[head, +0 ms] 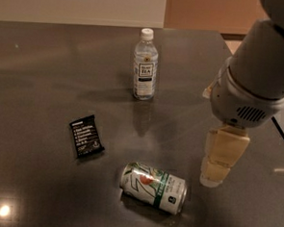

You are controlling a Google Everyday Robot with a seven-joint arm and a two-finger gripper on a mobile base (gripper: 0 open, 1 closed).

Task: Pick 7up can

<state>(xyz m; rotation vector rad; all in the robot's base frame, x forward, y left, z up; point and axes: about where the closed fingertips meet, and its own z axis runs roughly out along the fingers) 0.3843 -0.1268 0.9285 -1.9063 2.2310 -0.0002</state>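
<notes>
One 7up can [153, 188], green "7" and red dot showing, lies on its side near the front edge of the dark table [48, 71]. One white-capped bottle [145, 65] labelled "TEA" stands near the back edge before a pale wall, and one black wrapped bar [86, 135] lies toward the left. The cream gripper [213, 176] hangs just right of the can, apart from it; how far open it is cannot be told.

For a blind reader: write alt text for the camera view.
A 7up can lies on its side on a dark table, the robot's claw pointing down just right of it, apart. A bottle stands upright farther back; a black packet lies to the can's left.
</notes>
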